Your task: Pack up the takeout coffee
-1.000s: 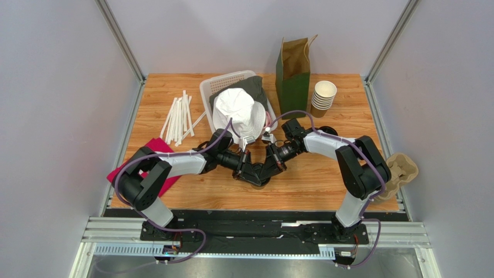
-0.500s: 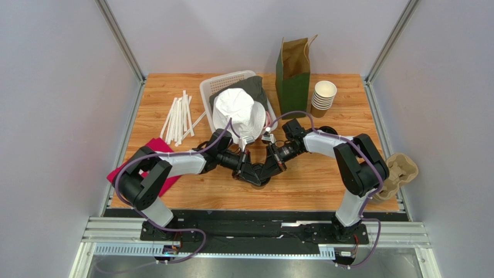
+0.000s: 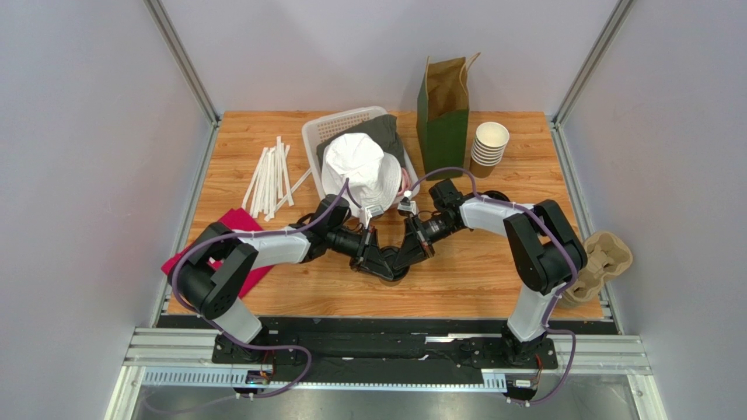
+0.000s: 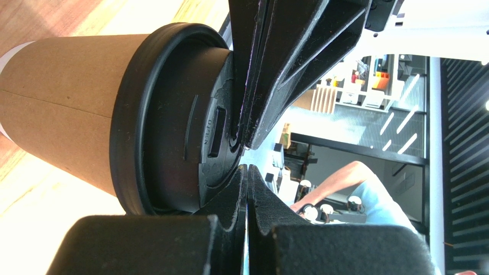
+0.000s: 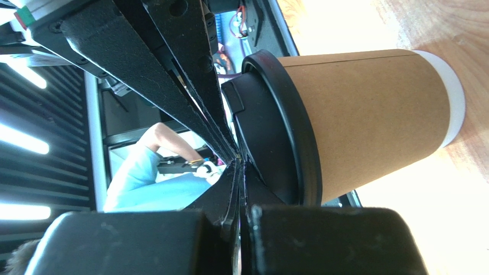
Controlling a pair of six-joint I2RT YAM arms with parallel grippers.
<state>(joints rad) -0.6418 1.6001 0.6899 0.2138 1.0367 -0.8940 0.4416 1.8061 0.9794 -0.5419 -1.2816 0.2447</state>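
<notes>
The takeout coffee (image 4: pixel 69 109) is a kraft-brown cup with a black lid (image 4: pixel 172 126), standing on the table near its front middle. In the top view it is almost hidden under both grippers; only a dark edge of the lid (image 3: pixel 392 276) shows. My left gripper (image 4: pixel 247 169) is shut with nothing between its fingers, its tip against the lid's top. My right gripper (image 5: pixel 238 164) is likewise shut and empty, touching the lid (image 5: pixel 275 132) of the cup (image 5: pixel 373 114) from the opposite side. The two grippers (image 3: pixel 379 259) (image 3: pixel 406 252) meet tip to tip above the cup.
A green paper bag (image 3: pixel 443 118) stands open at the back, beside a stack of lidless cups (image 3: pixel 489 145). A white basket (image 3: pixel 326 133) holds a white bucket hat. Straws (image 3: pixel 270 177) and a red napkin (image 3: pixel 230 229) lie left; a cardboard carrier (image 3: pixel 607 259) sits far right.
Both grippers stay shut against the lid. The right arm has shifted very slightly; the cup has not moved.
</notes>
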